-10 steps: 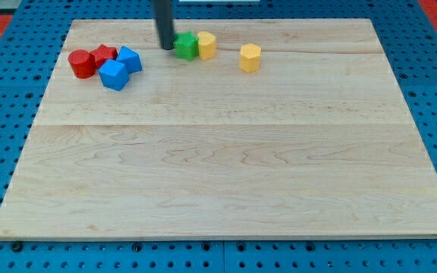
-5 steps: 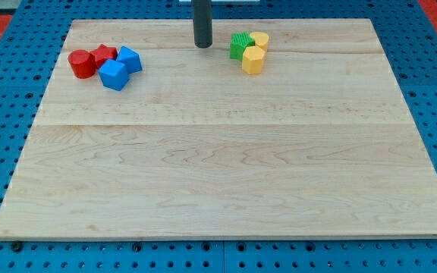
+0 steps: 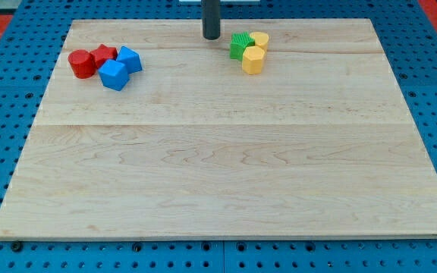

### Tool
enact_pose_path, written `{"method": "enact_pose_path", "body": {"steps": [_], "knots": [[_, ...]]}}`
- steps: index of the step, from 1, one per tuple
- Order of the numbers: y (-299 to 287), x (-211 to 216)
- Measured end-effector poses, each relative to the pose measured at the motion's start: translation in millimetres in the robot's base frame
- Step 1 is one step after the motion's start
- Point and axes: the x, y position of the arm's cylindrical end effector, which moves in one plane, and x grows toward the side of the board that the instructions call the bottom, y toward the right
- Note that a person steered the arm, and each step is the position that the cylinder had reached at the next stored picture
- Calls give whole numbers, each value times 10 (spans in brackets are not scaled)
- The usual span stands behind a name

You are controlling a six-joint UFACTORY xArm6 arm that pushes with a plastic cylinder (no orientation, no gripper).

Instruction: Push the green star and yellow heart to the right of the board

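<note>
Rod work, seen from the one camera: my tip (image 3: 212, 37) stands near the counter's (image 3: 218, 182) top edge, just left of the green star (image 3: 240, 45) and apart from it. No gripper here, so nothing to open or close. Star, yellow heart (image 3: 260, 39) and a yellow hexagonal block (image 3: 253, 59) huddle touching, right of centre. Pushing seems midway; next calls for re-engaging the star's left side and driving rightward.

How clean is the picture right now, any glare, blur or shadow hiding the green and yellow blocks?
Camera view: even light, soft sheen on the board, no harsh glare. Green star, yellow heart and my tip look sharp, with only faint shadows.
</note>
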Motion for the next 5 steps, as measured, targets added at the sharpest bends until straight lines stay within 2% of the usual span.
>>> {"method": "enact_pose_path", "body": {"steps": [5], "knots": [[32, -49]]}}
